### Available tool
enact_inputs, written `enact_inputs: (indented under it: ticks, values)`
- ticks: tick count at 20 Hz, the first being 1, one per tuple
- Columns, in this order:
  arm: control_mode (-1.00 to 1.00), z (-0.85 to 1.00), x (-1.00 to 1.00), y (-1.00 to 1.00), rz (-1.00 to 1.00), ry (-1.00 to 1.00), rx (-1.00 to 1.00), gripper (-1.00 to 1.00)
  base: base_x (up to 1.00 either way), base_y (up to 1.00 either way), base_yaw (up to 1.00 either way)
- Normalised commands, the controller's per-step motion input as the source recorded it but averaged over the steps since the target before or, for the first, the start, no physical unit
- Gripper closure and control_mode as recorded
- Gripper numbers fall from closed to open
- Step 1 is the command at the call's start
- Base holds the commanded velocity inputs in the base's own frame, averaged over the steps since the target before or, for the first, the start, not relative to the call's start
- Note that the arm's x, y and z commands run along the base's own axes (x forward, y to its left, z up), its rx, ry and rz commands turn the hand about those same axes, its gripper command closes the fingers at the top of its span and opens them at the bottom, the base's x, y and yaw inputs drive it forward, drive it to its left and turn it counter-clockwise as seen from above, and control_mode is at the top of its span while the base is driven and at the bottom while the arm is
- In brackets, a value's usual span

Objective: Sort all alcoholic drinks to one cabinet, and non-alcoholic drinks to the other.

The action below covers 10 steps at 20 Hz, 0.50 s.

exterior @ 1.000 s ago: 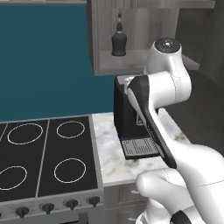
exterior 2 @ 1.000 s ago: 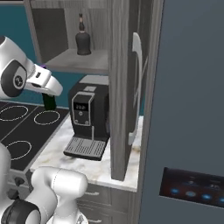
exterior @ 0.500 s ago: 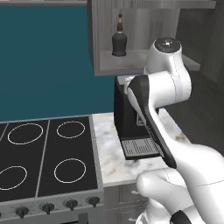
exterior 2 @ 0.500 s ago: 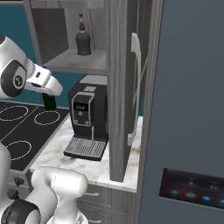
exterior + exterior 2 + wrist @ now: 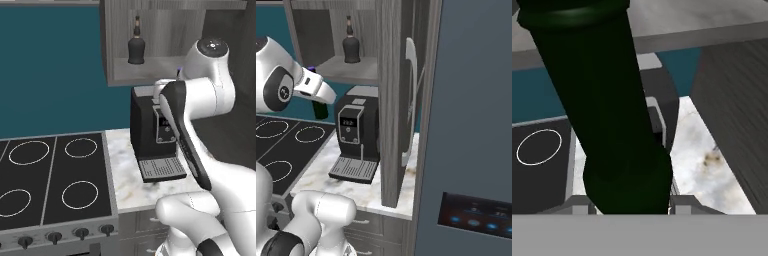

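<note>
Item one: slim dark green bottle (image 5: 607, 115), which we record as clamped between the fingers of the gripper (image 5: 629, 202), its body running up through the hand view. From the right base view we see the same bottle (image 5: 319, 108) hanging below the white wrist, held in the air above the stove (image 5: 291, 145) and just left of the coffee machine (image 5: 356, 132), under the front edge of the open cabinet's shelf (image 5: 356, 67).

Item two: squat blackish bottle with a long neck (image 5: 136, 46), which we note standing upright on that cabinet shelf.

Item three: black coffee machine, standing on the marble counter (image 5: 130, 185) beneath the cabinet.

Item four: four-ring stove, left of the counter.
</note>
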Motion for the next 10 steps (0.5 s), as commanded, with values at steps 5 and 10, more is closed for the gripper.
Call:
enact_inputs:
  ticks: [5,10]
  values:
    - [-1.0,0.55,0.12,-0.43,0.0,-0.19,0.0,1.0,0.0,0.0,0.0]
    - [-1.0,0.33,0.39,-0.21,0.0,-0.15,-0.04,1.0,0.0,0.0,0.0]
